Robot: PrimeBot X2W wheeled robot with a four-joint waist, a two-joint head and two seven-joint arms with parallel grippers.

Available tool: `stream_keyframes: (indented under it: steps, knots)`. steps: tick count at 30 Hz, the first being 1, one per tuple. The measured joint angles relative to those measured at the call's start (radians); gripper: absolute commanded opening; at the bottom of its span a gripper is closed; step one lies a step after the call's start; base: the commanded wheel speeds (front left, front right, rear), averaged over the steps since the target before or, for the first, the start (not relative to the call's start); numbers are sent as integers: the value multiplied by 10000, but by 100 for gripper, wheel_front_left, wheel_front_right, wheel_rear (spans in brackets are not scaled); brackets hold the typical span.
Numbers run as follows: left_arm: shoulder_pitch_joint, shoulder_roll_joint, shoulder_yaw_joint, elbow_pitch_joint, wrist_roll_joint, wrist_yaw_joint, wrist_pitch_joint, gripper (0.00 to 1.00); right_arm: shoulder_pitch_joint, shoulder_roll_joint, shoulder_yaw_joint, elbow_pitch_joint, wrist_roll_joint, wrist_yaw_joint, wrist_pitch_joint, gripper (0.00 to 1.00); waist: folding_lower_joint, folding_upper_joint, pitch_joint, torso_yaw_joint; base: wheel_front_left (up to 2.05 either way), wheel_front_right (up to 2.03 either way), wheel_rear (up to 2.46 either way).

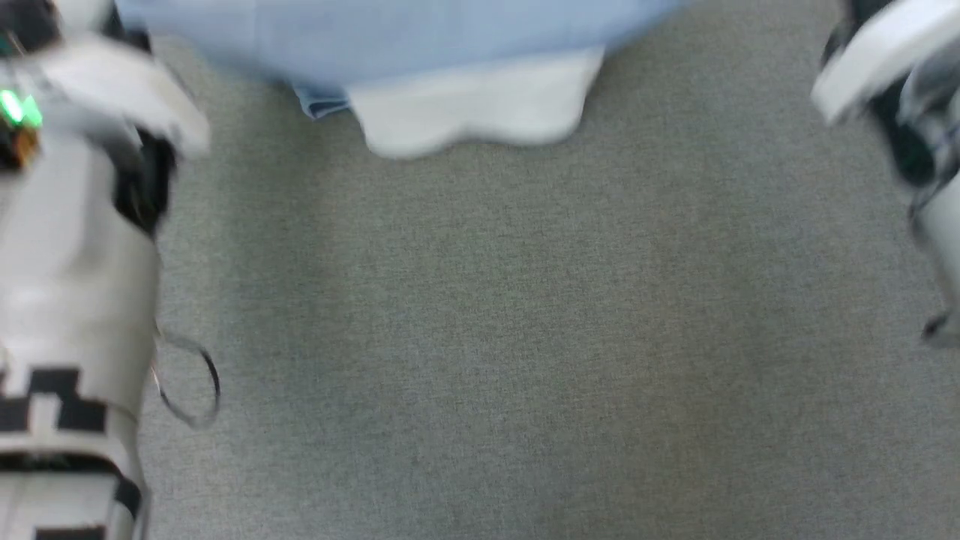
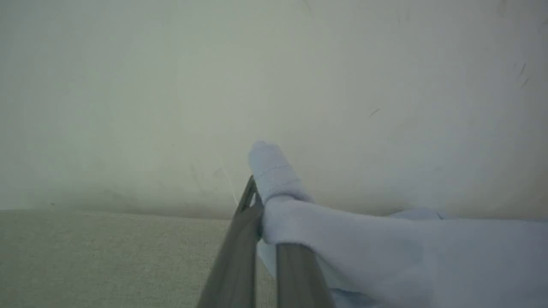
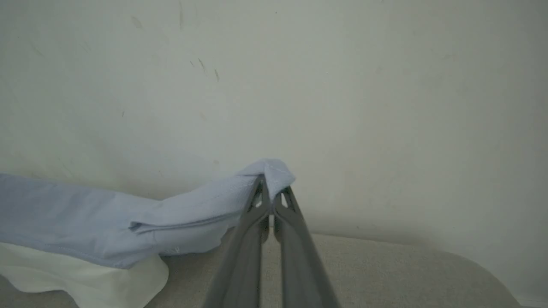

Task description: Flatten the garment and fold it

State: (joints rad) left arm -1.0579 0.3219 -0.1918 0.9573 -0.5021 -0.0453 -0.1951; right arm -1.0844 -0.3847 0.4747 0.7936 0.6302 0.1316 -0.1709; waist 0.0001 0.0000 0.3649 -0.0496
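The garment point(image 1: 420, 37) is a light blue shirt hanging across the top of the head view, and a white part point(image 1: 480, 105) droops below its lower edge. In the left wrist view my left gripper point(image 2: 261, 201) is shut on a bunched light blue edge of the garment point(image 2: 406, 252), which stretches off to the right. In the right wrist view my right gripper point(image 3: 270, 194) is shut on another corner of the garment point(image 3: 85, 218), which trails off to the left with the white part point(image 3: 85, 278) under it. The cloth is stretched between the two grippers.
A grey woven surface point(image 1: 525, 337) lies beneath the shirt. My pale left forearm point(image 1: 67, 262), with a cable loop point(image 1: 187, 382), stands at the left, and part of my right arm point(image 1: 885, 52) at the upper right. A pale wall point(image 2: 274, 85) rises behind.
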Motion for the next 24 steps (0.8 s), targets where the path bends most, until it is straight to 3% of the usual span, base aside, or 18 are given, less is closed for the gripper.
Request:
stream_keyframes:
  steps: [7,13,16,19,24]
  knots:
    - [2017,-54,180,0,-435,-245,-257,0,2220,-236,380,-491,1158,0,-268,0,-2,0,-662,74,0,0,0]
    - [4938,150,240,-2000,-552,-127,-336,0,4998,-1068,-38,-2433,1459,0,-228,0,-3,0,-1566,123,0,0,0]
    - [6576,305,226,-3962,-533,401,31,0,6624,-1513,-878,-3687,1289,0,171,0,-5,0,-2019,164,0,0,0]
    - [8473,579,445,-6318,-571,1325,802,0,8321,-1580,-2084,-4893,782,0,1001,0,-5,0,-2422,184,0,0,0]
    - [11566,963,660,-10050,-585,2840,2301,0,11160,-727,-4316,-7120,-364,0,2773,0,-5,0,-2930,208,0,0,0]
